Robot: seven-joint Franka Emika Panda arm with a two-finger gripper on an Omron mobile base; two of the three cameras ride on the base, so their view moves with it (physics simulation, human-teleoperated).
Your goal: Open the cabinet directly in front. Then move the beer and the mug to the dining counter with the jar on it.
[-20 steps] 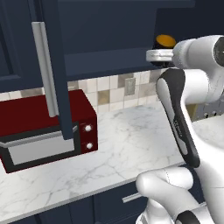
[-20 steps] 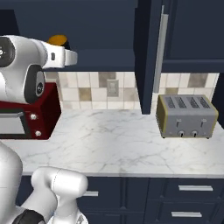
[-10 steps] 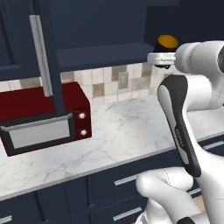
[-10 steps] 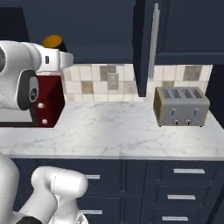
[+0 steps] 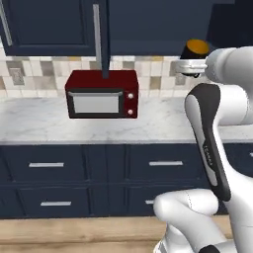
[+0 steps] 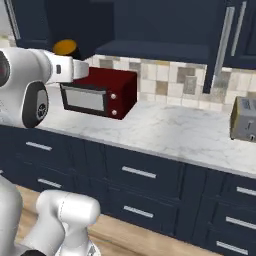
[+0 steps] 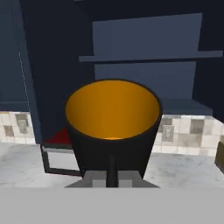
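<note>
My gripper (image 5: 187, 66) is shut on the mug (image 5: 196, 49), a black cup with an orange-yellow inside, and holds it high, level with the cabinet's underside. The right base view has the mug (image 6: 65, 47) above the gripper (image 6: 80, 70) at the left. Seen from the hand, the mug (image 7: 111, 122) is upright and close, with the gripper (image 7: 111, 169) pinching its handle. Behind it the navy cabinet (image 7: 144, 57) stands open, with bare shelves. Its open door (image 5: 101, 34) hangs over the microwave. The beer, the dining counter and the jar are out of view.
A red microwave (image 5: 103, 94) sits on the marble worktop (image 5: 34, 123) under the cabinet. At the right end stands a toaster (image 6: 244, 120). Navy drawers (image 5: 44, 165) run below the worktop, and wooden floor (image 6: 125, 237) lies between them and my base.
The whole picture has shifted: the base has backed away from the worktop, so the drawers and floor now show. The mug stays in the shut gripper.
</note>
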